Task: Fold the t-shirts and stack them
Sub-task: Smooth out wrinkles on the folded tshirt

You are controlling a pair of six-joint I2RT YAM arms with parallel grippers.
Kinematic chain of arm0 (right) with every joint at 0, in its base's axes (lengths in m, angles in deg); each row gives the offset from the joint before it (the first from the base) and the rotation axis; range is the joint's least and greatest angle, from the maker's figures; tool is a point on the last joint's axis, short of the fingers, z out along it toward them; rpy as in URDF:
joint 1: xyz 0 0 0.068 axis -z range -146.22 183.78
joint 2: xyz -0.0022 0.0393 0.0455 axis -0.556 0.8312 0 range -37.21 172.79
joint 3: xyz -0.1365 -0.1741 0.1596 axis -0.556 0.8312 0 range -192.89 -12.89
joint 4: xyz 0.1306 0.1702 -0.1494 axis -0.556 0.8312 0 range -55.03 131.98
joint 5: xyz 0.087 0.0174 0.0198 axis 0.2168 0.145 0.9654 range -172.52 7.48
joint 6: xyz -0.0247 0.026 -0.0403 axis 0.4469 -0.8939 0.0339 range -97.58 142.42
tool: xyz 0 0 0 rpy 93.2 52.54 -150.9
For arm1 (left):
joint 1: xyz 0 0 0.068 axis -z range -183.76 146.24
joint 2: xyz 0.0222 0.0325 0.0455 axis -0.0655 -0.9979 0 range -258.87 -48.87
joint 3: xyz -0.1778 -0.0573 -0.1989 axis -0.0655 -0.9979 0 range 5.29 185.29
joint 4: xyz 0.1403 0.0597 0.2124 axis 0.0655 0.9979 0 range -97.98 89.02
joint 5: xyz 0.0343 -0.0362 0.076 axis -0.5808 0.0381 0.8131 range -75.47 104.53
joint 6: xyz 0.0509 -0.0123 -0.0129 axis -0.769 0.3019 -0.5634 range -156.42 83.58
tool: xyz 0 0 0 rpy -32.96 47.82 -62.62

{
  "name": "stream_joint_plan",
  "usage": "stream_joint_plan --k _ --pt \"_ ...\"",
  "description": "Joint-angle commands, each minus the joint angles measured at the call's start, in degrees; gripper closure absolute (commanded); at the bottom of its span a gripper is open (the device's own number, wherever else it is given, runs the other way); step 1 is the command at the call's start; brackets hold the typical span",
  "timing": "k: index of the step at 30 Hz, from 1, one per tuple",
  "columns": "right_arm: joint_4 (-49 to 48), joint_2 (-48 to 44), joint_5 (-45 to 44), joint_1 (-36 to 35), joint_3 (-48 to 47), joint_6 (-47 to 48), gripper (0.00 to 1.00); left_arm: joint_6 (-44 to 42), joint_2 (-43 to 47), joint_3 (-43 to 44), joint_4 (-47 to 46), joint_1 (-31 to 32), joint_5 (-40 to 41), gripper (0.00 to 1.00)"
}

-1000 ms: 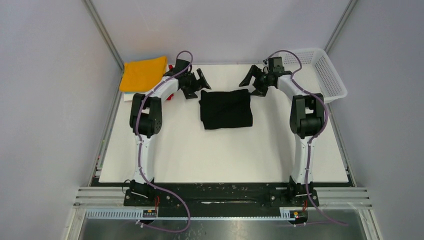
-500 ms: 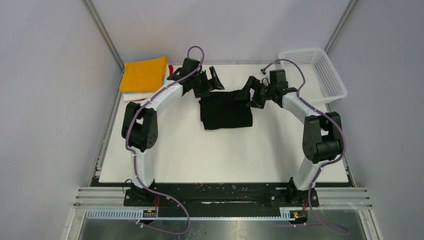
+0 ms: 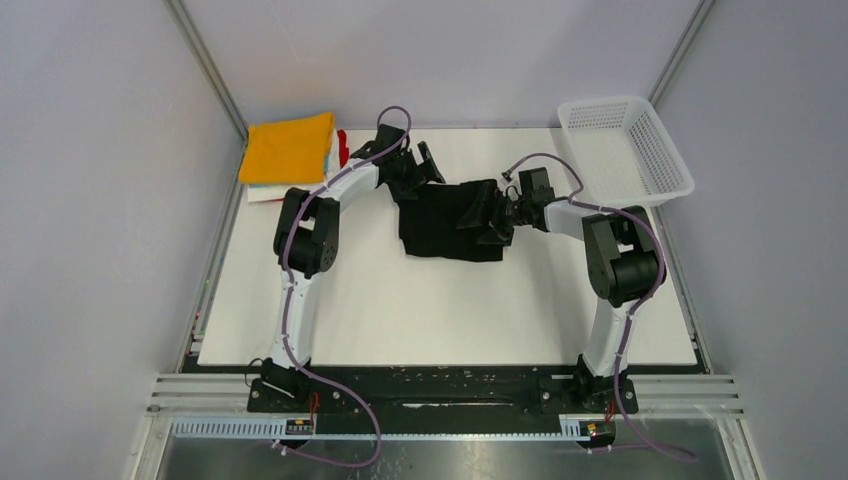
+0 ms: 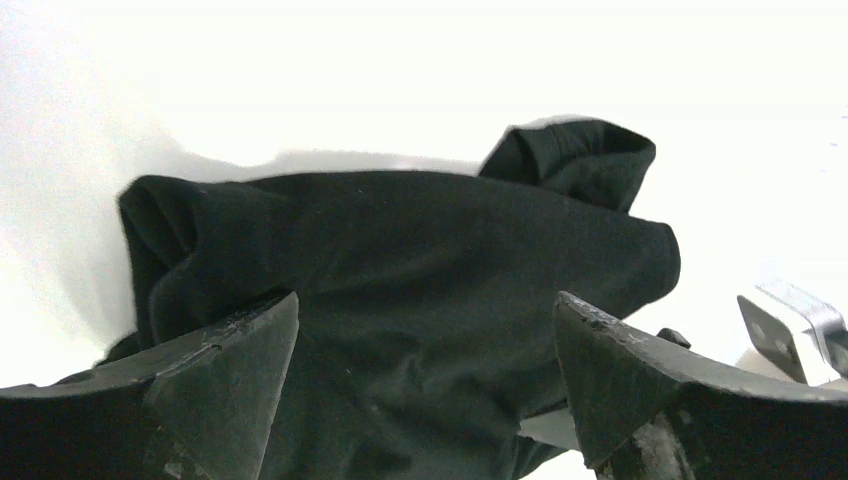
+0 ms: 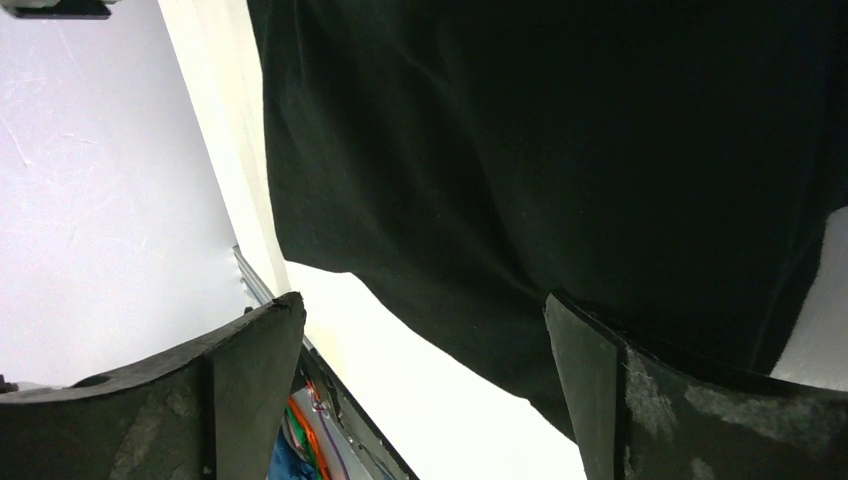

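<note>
Far left corner of the tabletop: the stack, an orange-yellow shirt on top, paler folded shirts peeking out beneath, a sliver of red cloth at its right edge. That reads as the finished pile, parked out of the working area.

Next, the left claw, spread wide at the far-left corner of the black t-shirt, pinching nothing. The shirt lies folded into a rough rectangle in the far middle of the tabletop, one corner lumped up.

The right claw is also spread wide, low over the shirt's right edge, gripping nothing. Flanking it like this, I'd say they are lining up a two-sided pick-up.

Far right, the white mesh basket: no shirt showing inside.
</note>
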Motion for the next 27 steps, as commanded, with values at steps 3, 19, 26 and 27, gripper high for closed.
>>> stream_joint_plan --k 3,19,26,27 --pt "3.2 -2.0 -4.2 -1.9 8.8 1.6 0.00 -0.6 5.3 -13.2 -3.0 0.1 1.4 0.01" --pt "6.5 -27.7 -11.4 -6.9 12.6 -1.7 0.01 -4.7 42.9 -39.5 -6.5 7.2 7.8 0.01" --pt "-1.2 -14.0 -4.9 -3.9 1.2 -7.2 0.00 -0.8 49.3 -55.0 -16.9 12.6 -1.5 0.01" --pt "-2.0 -11.5 -4.2 -3.6 -0.6 -7.9 0.01 0.3 49.3 -57.2 -19.3 13.6 -3.3 0.01"
